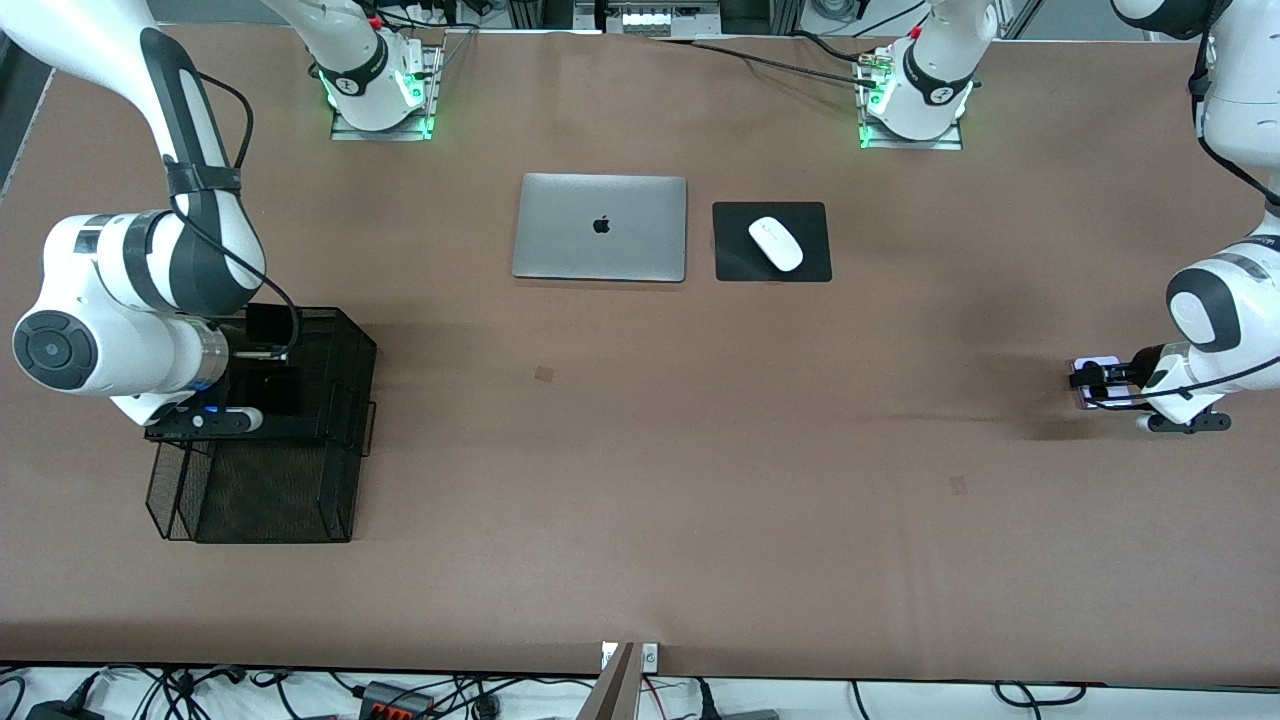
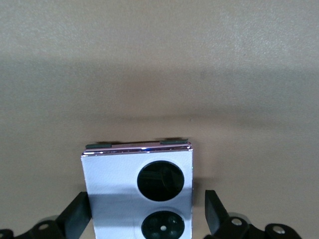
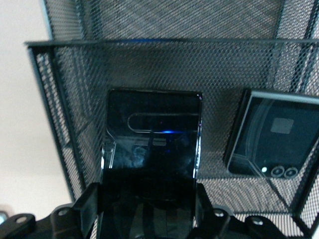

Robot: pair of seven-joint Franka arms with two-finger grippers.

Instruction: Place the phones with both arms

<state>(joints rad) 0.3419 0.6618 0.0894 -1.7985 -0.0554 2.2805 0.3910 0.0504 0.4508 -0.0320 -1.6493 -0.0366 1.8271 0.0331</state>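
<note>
A: Status, quick?

B: My right gripper (image 3: 144, 209) is inside the black wire-mesh organizer basket (image 1: 340, 400) at the right arm's end of the bench, jaws pinching the longer black slab phone (image 3: 152, 144). The squarish black phone (image 3: 271, 134) already lies in the basket, just beside the slab.

A: Left side?

B: My left gripper (image 2: 147, 219) is low over the bench, well apart from the basket, at the left arm's end. Jaws spread, straddling the squarish lavender-white phone with two black camera circles (image 2: 137, 184), which lies flat on the brown bench (image 1: 640, 450). Fingers (image 2: 75, 216) not touching its edges yet, as far as I can tell.

A: Tips?

B: I'd lay the slab flat on the mesh before letting go, clear of the square one. Left: centre on the phone, drop low enough to catch its thin sides, close squarely so it doesn't twist.
</note>
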